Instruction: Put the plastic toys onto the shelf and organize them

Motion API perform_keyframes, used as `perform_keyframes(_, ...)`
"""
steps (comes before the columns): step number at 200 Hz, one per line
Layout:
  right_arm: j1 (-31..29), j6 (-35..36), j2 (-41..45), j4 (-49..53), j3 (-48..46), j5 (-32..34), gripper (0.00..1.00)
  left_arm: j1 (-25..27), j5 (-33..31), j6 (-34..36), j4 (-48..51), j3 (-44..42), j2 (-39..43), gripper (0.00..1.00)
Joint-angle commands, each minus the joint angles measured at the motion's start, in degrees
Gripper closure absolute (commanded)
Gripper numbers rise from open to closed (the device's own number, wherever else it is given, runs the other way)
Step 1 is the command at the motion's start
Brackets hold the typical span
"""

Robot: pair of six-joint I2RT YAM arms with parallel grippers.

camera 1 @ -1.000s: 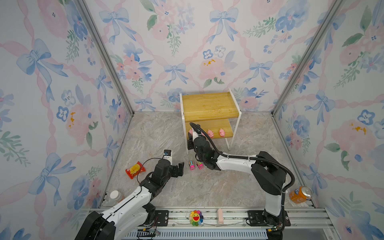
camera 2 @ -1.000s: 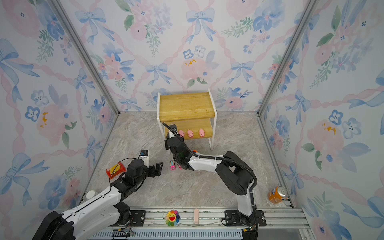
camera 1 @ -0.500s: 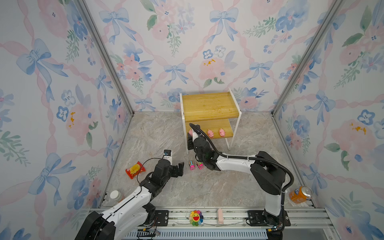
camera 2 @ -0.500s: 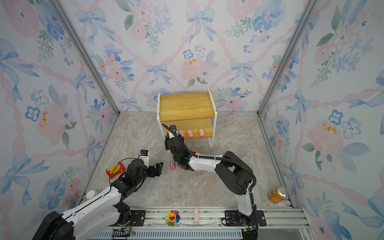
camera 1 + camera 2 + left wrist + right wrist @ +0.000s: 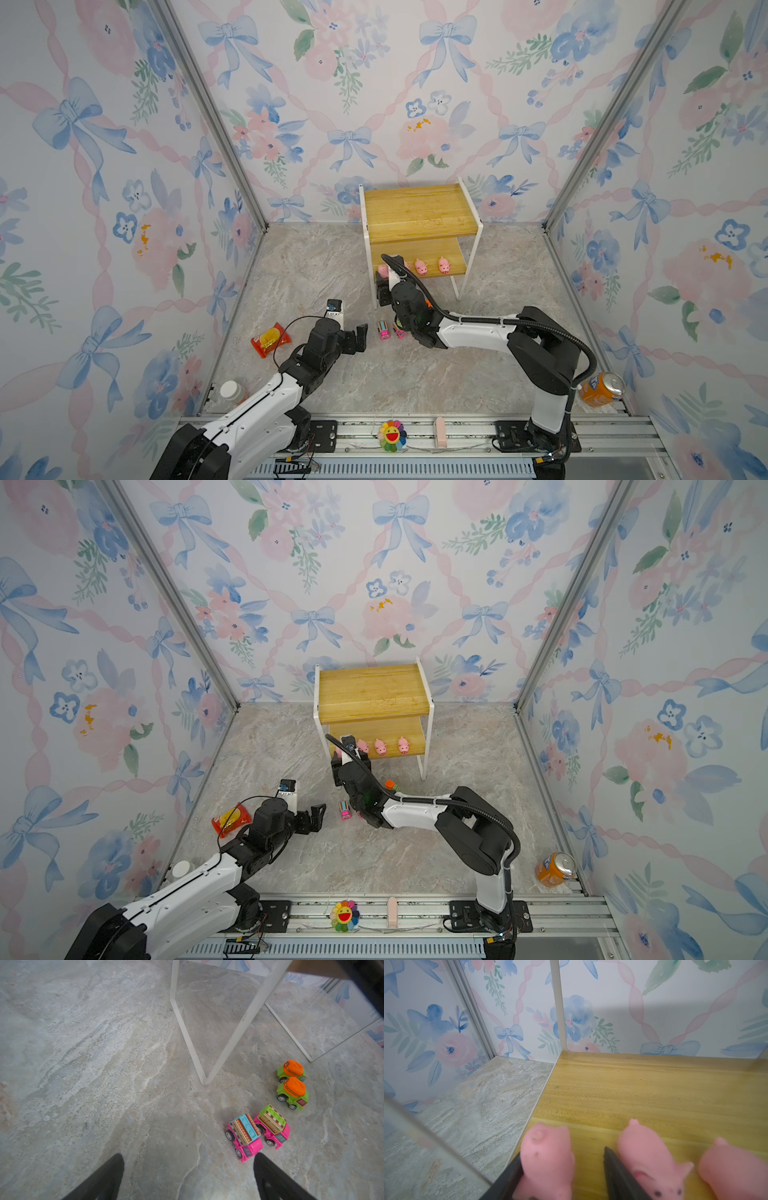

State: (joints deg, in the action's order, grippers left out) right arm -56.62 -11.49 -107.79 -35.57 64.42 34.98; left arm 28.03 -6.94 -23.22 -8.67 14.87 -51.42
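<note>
The shelf (image 5: 419,212) stands at the middle of the back edge of the table (image 5: 316,266). 4 pink pigs (image 5: 380,747) sit in a row along the front edge of its lower board (image 5: 654,1088). The right gripper (image 5: 562,1152) is at the front left corner of that board, with the end pig (image 5: 548,1159) between its fingers. Its jaws are partway open. One finger (image 5: 508,1176) touches the pig's side. The other finger (image 5: 616,1174) has a gap from that pig and is just beside the next pig (image 5: 648,1159). The end pig sits on the board.

All 4 trucks are on the table, in front of the shelf. The 2 pink trucks (image 5: 245,1136) stand side by side, touching, near the shelf's front left leg (image 5: 239,1028). The 2 green trucks (image 5: 294,1093) with orange tops stand in a line just past them.

The left gripper (image 5: 189,1157) is low over the table, right by the pink trucks. Its jaws are wide and hold nothing.

A red snack packet (image 5: 270,338) lies near the table's left edge. An orange can (image 5: 600,388) is at the front right corner.
</note>
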Motion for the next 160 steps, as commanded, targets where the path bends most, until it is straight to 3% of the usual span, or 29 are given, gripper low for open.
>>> perform_keyframes(1,-1.3,0.1,2.8,2.3,-3.7,0.6,0.38,-0.3,0.6,-0.3,-0.1,-0.8,0.6,0.02)
perform_keyframes(46,-4.9,1.4,10.8,2.2,-13.1,1.5,0.34,-0.3,0.7,-0.3,-0.3,-0.8,0.5,0.02)
perform_keyframes(108,-4.9,1.0,17.0,9.2,-16.7,0.2,0.35,-0.4,1.3,-0.2,-0.4,-0.8,0.3,0.02)
perform_keyframes(160,-2.3,-1.4,18.3,13.1,-21.1,-12.5,0.32,-0.5,0.9,-0.4,-0.5,-1.0,0.6,0.02)
